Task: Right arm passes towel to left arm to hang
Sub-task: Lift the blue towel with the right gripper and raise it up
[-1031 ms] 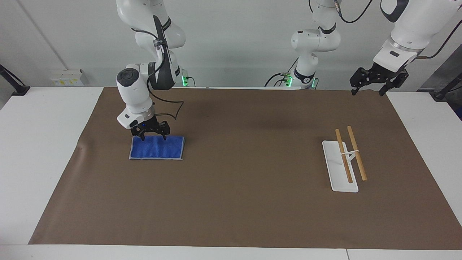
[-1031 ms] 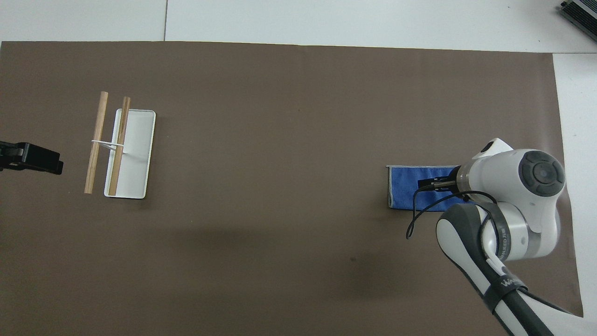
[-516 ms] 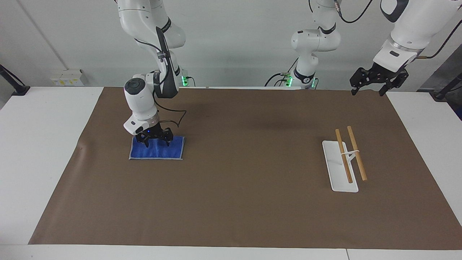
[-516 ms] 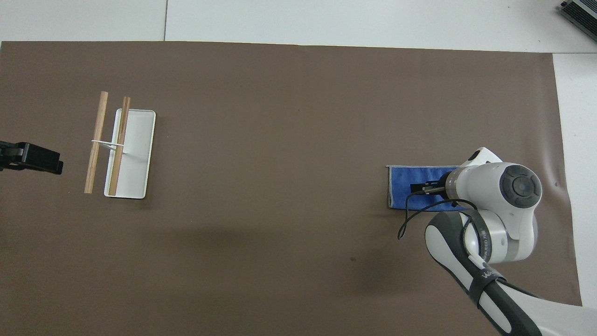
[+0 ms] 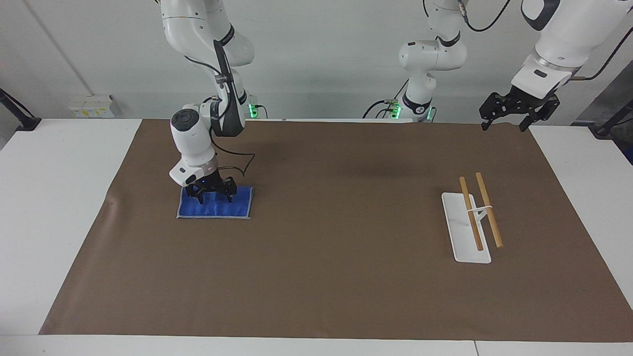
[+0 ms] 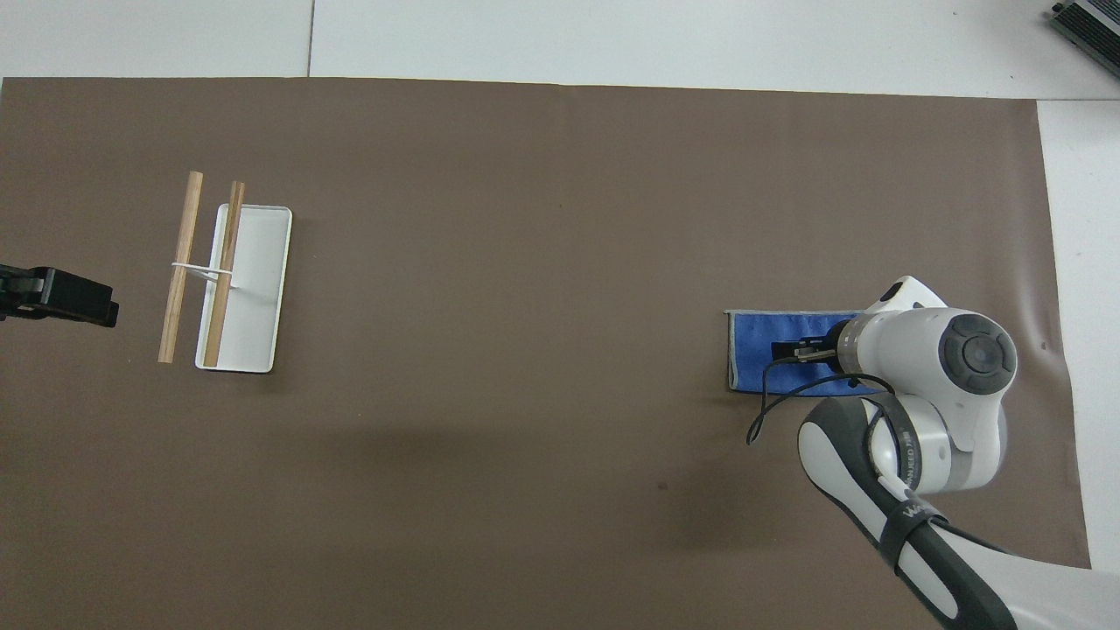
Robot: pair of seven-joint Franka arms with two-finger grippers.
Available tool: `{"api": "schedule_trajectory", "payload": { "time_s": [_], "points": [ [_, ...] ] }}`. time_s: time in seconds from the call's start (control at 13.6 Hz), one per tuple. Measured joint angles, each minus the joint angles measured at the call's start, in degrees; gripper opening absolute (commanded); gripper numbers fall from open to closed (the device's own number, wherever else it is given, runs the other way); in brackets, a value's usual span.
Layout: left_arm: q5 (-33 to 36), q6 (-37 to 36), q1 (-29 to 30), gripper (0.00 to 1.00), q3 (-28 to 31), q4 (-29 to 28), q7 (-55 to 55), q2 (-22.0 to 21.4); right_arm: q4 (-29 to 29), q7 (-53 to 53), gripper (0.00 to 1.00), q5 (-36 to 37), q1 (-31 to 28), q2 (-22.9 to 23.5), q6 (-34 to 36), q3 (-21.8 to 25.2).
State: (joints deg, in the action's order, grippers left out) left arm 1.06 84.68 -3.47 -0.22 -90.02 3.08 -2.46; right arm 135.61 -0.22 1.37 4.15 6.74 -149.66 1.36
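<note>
While the blue towel (image 5: 215, 208) is lying flat on the brown mat (image 5: 326, 277) toward the right arm's end of the tabletop (image 5: 54, 207), the right hand (image 5: 214, 199) is reaching down onto it, its fingers standing wide with the tips at the cloth and nothing gripped. The left hand (image 5: 505, 124) is waiting in the air over the mat's edge near its own base, fingers spread wide and holding nothing. The white rack (image 5: 467, 232) with two wooden rods (image 5: 488, 209) is standing toward the left arm's end, well apart from the towel.
</note>
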Motion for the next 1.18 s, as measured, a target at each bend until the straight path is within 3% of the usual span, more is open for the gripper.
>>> {"api": "schedule_trajectory", "payload": {
  "time_s": [0.96, 1.18],
  "points": [
    [0.0, 0.0, 0.0, 1.0, 0.0, 0.0, 0.0, 0.0, 0.1, 0.0, 0.97, -1.6, 0.0, 1.5, -3.0, 0.0],
    [0.0, 0.0, 0.0, 1.0, 0.0, 0.0, 0.0, 0.0, 0.2, 0.0, 0.52, -1.7, 0.0, 1.5, -3.0, 0.0]
  ]
}}
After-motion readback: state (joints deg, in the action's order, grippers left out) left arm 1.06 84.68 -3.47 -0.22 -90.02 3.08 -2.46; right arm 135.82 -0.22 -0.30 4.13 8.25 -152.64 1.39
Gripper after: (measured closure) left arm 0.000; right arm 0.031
